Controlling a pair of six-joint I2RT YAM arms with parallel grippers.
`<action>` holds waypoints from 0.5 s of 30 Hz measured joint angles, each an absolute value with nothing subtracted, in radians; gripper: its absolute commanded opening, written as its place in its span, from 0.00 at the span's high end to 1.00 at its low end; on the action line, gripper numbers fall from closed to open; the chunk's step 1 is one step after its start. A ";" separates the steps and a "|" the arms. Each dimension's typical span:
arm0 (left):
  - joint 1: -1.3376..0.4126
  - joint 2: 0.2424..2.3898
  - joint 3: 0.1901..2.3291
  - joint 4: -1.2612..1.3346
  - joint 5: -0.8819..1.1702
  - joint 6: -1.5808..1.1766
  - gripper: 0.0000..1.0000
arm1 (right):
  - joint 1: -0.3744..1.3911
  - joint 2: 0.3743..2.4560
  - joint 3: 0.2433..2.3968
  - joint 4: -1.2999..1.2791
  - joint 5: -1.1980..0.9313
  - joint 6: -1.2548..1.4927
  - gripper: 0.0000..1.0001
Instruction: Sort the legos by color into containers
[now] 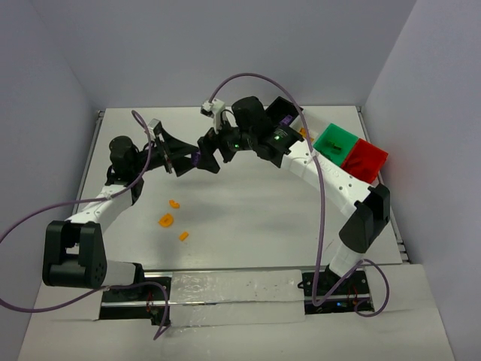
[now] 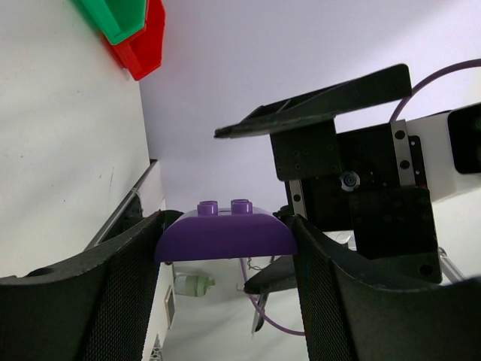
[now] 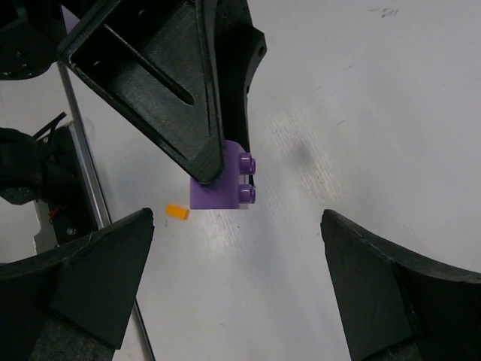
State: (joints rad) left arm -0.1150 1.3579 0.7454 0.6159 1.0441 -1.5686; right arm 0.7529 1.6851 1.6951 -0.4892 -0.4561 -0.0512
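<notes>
White counter [image 1: 255, 218] is enclosed by pale grey walls [image 1: 225, 45]. Three orange legos [image 1: 166, 220] are counted at left. One purple brick [image 3: 222, 184] is pinched by left claw [image 2: 225, 239] above the counter. Right claw [image 3: 237, 256] is spread wide, empty. One green bin [image 1: 336, 141] and one red bin [image 1: 368, 159] are seen touching at far right.

Between left gripper [image 1: 197, 159] fingers [image 2: 120, 278]: brick [image 2: 225, 235]. Just right of it, facing, apart from brick: right gripper [image 3: 237, 218]. Right of and behind right gripper: bins [image 1: 372, 162], side by side. Left of and before left gripper, on table [image 1: 248, 218]: three legos [image 1: 166, 220].
</notes>
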 measured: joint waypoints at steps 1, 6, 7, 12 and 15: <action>-0.115 1.358 0.743 0.620 1.044 -1.573 0.78 | 0.759 1.687 1.696 -0.490 -0.456 -0.053 0.09; -0.115 1.358 0.741 0.642 1.044 -1.592 0.78 | 0.781 1.706 1.700 -0.491 -0.438 -0.062 0.33; -0.115 1.358 0.741 0.644 1.044 -1.593 0.78 | 0.783 1.712 1.704 -0.490 -0.432 -0.064 0.39; -0.115 1.358 0.741 0.648 1.044 -1.593 0.78 | 0.788 1.753 1.732 -0.484 -0.399 -0.067 0.53; -0.115 1.358 0.741 0.640 1.034 -1.585 0.72 | 0.788 1.759 1.733 -0.481 -0.390 -0.064 0.78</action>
State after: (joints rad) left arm -0.1148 1.3579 0.7410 0.6403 1.0344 -1.5850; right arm 0.7878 1.7588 1.7330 -0.4812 -0.3899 -0.0644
